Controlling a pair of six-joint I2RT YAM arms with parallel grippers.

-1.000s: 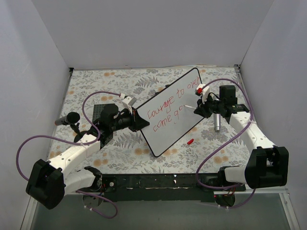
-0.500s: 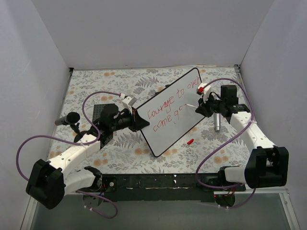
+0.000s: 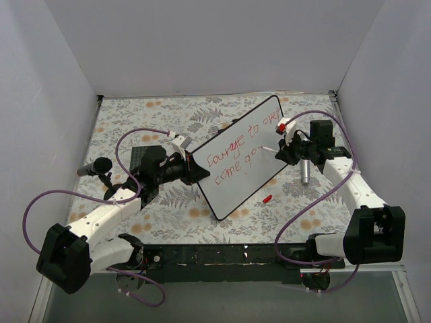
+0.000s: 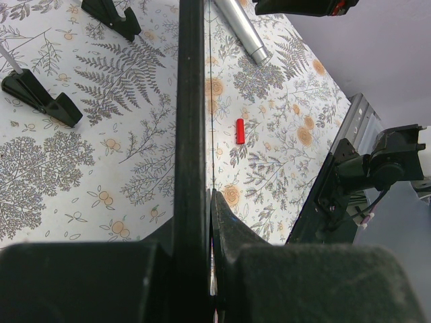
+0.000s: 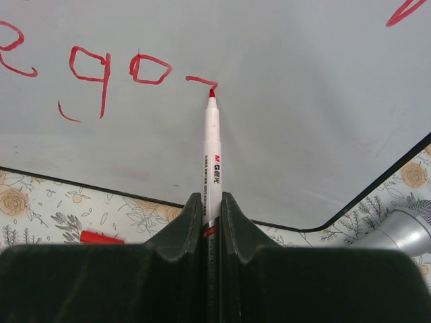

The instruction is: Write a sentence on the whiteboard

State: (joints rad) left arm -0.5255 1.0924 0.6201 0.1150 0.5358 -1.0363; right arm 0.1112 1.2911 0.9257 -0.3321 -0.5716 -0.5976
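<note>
Watch your pen pressure: with the left hand [image 4: 195,215] clamped on the edge of the whiteboard [image 3: 236,192] mid-way across the counter [image 3: 135,114], and the right hand [image 5: 212,196] pinching the marker [image 5: 212,148] tip-down on the sentence [image 3: 239,151], a hard push could skew the board and smear the stroke.

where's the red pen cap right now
In the top view the red cap lies on the flowered tabletop, right of centre, just off the near right edge of the whiteboard, with the silver cylinder behind it.
</note>
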